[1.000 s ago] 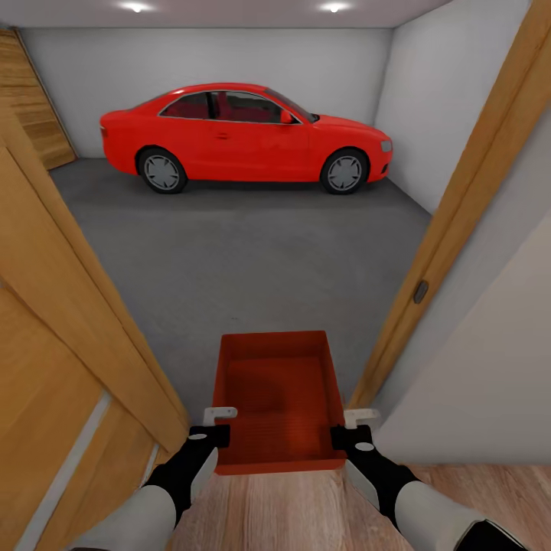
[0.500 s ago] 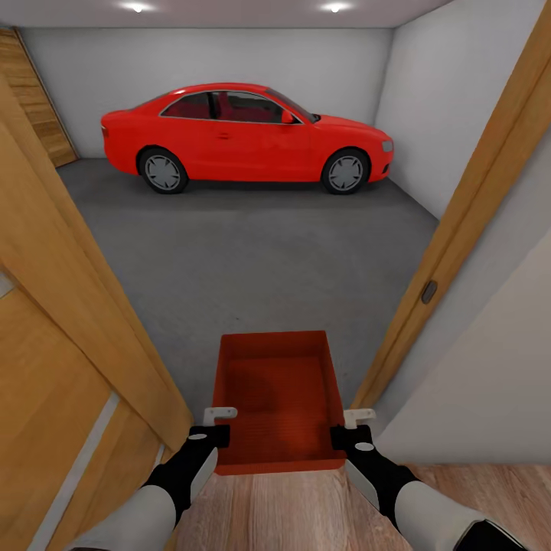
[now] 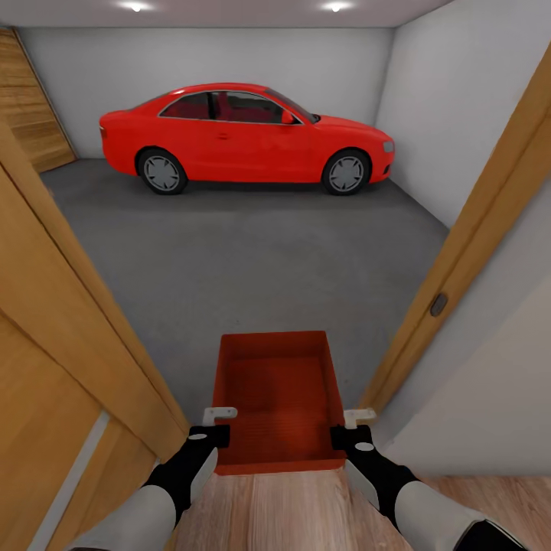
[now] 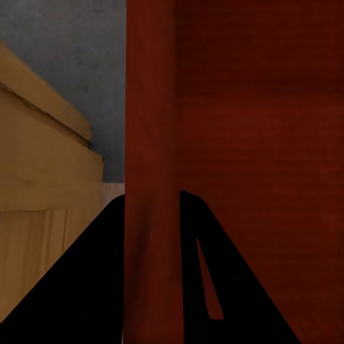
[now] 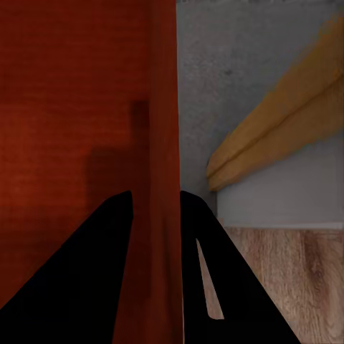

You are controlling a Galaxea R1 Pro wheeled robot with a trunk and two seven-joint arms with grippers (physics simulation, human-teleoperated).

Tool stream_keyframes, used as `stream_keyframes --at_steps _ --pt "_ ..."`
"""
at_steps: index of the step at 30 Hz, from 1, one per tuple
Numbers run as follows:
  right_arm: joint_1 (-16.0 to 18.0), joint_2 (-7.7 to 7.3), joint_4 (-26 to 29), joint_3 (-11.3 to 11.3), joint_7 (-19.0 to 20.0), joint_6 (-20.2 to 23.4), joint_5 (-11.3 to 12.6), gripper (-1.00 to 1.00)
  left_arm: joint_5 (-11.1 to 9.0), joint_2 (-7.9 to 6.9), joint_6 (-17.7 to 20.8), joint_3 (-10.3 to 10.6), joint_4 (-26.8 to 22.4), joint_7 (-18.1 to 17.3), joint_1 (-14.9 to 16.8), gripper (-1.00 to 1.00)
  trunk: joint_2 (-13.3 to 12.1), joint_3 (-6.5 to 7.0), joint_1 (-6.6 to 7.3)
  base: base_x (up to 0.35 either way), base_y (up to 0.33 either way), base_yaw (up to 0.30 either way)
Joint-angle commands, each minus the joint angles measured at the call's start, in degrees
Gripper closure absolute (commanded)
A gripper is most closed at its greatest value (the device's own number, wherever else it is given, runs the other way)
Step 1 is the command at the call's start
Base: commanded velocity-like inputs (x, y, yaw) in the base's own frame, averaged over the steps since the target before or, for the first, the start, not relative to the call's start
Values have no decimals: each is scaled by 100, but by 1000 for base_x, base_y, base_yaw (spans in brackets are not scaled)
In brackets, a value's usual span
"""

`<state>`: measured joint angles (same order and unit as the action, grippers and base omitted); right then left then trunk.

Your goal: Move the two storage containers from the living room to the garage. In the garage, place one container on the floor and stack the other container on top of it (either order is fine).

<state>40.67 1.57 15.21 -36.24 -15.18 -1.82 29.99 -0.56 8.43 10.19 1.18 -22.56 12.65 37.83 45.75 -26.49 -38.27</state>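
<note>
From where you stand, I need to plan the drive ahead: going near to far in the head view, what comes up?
Storage container held by left gripper and right gripper → garage floor → red car → back wall.

A red car (image 3: pixel 245 138) stands on grey concrete floor (image 3: pixel 252 260) beyond an oak doorframe (image 3: pixel 459 252); pale walls (image 3: pixel 451 99), two ceiling lights (image 3: pixel 334 7).

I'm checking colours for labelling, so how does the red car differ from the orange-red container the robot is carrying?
The car is glossy bright red; the storage container is a duller, matte orange-red. The car stands on the grey floor by the far wall; the container is held up between left pincer and right pincer. Both are reddish.
</note>
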Motion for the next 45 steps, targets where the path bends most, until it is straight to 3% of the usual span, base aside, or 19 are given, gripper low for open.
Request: stream_keyframes --at_steps 1,45 --pt "12 -313 26 478 -20 -20 -76 100 -41 -81 45 32 6 54 -3 100 4 -6 -4 316 0 0" --pt "12 -315 26 481 -20 -20 -78 100 -43 -78 45 32 6 54 -3 100 4 -6 -4 322 0 0"
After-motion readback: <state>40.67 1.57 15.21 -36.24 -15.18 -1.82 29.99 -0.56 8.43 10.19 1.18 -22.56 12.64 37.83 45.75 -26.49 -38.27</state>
